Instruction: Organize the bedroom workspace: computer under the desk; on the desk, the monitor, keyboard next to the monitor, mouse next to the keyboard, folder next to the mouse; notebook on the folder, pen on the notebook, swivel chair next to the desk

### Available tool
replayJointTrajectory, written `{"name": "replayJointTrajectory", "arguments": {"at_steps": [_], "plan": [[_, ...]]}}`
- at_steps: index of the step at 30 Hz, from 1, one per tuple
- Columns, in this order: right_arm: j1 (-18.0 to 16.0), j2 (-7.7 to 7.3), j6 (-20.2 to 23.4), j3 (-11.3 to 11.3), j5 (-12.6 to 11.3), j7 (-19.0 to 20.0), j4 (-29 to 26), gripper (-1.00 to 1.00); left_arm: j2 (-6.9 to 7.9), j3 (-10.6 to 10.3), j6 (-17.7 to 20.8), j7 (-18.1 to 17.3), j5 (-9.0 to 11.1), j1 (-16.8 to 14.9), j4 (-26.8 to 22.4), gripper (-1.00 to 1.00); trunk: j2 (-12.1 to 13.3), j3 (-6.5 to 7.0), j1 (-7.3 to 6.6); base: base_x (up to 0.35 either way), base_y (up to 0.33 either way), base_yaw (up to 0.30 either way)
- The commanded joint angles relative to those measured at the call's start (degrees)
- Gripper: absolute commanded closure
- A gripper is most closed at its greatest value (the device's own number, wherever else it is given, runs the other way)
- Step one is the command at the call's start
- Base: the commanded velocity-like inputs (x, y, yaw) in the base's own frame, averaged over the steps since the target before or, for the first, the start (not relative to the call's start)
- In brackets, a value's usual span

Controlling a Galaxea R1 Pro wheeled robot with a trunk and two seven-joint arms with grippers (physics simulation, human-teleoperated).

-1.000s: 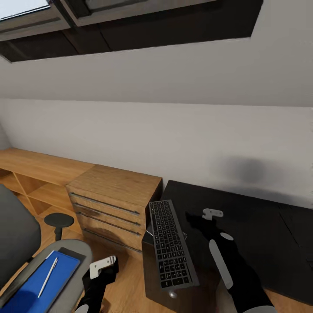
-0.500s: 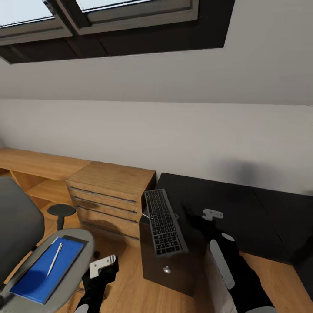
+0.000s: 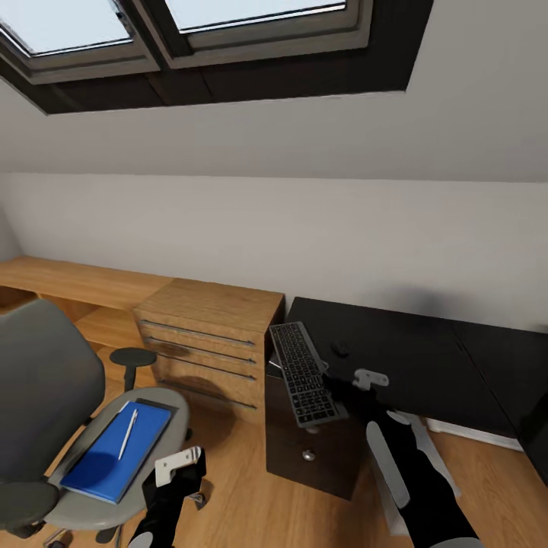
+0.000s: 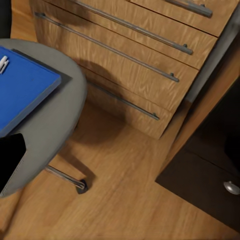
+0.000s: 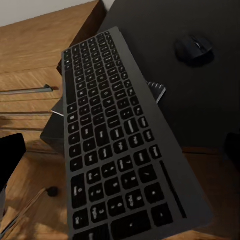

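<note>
My right gripper [image 3: 341,390] is open and empty above the black keyboard [image 3: 303,373] [image 5: 117,145], which rests on the left end of the black desk [image 3: 411,350]. The small dark mouse [image 3: 342,351] [image 5: 194,48] rests on the desk just beyond it. A thin dark-grey notebook [image 5: 156,91] lies on the desk corner under the keyboard. At the left stands the grey swivel chair [image 3: 42,388]. The blue folder [image 3: 114,453] [image 4: 22,87] lies on its seat, with the white pen [image 3: 128,434] on top. My left gripper [image 3: 183,470] hangs open beside the seat's front edge.
A light-wood drawer chest [image 3: 209,342] [image 4: 130,60] stands between the chair and the desk's black pedestal [image 3: 308,449]. A low wood shelf [image 3: 76,281] runs along the wall at left. Skylights [image 3: 228,23] sit in the sloped ceiling. Something pale lies on the floor under the desk [image 3: 464,434].
The view has pulled back and shifted, bringing more of the chair and the mouse into sight. The right gripper drew back from the keyboard, which stayed on the desk's left end. The left arm looks unchanged.
</note>
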Motion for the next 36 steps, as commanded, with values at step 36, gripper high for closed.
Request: {"name": "replayJointTrajectory", "arguments": {"at_steps": [36], "plan": [[0.0,-2.4,0.6,-0.2,-17.5,0.9,2.5,-1.0,-0.03,-0.3,0.8,7.1,0.5,0.0,-4.4,-1.0,-10.5,-4.73,5.71,0.0,0.011,0.0]]}}
